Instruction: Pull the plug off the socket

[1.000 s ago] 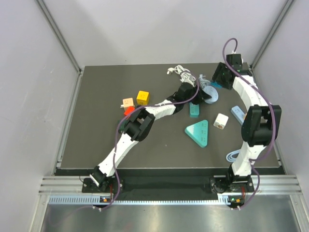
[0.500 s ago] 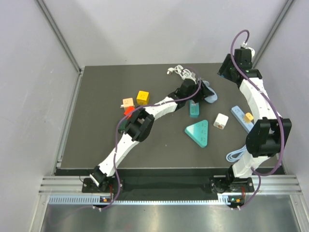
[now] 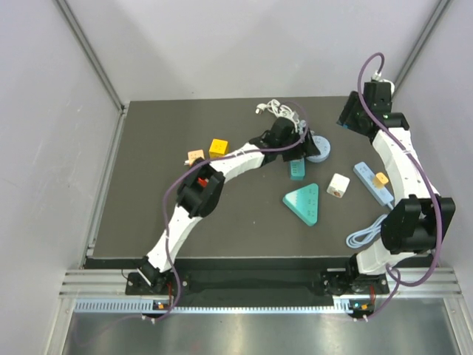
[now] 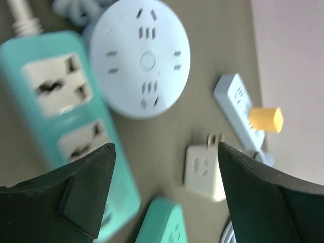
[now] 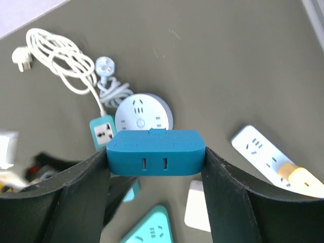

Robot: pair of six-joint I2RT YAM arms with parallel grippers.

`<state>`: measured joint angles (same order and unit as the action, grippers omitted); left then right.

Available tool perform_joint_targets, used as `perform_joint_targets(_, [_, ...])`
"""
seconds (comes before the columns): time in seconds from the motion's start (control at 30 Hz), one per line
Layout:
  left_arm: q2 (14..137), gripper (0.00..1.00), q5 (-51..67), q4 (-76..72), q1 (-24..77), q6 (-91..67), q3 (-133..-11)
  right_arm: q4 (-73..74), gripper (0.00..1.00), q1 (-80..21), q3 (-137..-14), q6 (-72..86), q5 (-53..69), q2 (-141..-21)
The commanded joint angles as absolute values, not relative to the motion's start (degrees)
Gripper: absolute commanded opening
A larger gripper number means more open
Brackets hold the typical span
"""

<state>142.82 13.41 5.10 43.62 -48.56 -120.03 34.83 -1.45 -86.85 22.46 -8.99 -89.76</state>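
Top external view: the right gripper (image 3: 353, 115) sits high at the far right corner of the table (image 3: 148, 192), well apart from the round white socket (image 3: 319, 148). That socket lies on the far middle of the table, its face bare. The left gripper (image 3: 299, 148) reaches in from the left and hangs just beside the socket, over the far end of a teal power strip (image 3: 297, 170).

Right wrist view: both fingers are clenched on the blue plug (image 5: 155, 152), one pad on each short end, with two slots on the side facing the camera. The plug hangs in the air, free of the round socket seen far below it. A coiled white cable (image 5: 61, 63) lies to the far left of that socket.

Left wrist view: the jaws are spread wide and grasp nothing. Between the fingers (image 4: 76, 197) the round socket and the teal strip lie side by side, touching or nearly so.

Nearer and to the right lie a white cube adapter (image 3: 338, 185), a teal triangular socket (image 3: 303, 203) and a long white strip (image 3: 367, 180) with a yellow plug (image 3: 380, 178) seated in it.
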Motion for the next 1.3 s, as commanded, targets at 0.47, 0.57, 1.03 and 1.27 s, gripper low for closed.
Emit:
perform_joint_targets(0.47, [80.36, 0.85, 4.57, 10.46, 37.63, -29.00, -70.33, 20.95, 0.00, -18.97, -69.62, 33.73, 12.66, -82.97])
perform_joint_targets(0.57, [70.60, 0.85, 5.10, 11.07, 34.73, -29.88, -63.74, 13.58, 0.00, -26.61, -67.33, 38.56, 13.35, -85.60])
perform_joint_targets(1.03, [51.95, 0.86, 0.62, 18.02, 32.52, -28.48, -55.90, 2.37, 0.01, -45.43, -76.10, 49.57, 14.76, -107.57])
perform_joint_targets(1.27, [51.07, 0.86, 0.70, 19.25, 32.34, -27.42, -54.84, 4.75, 0.19, -46.67, -80.68, 49.92, 14.06, -113.19])
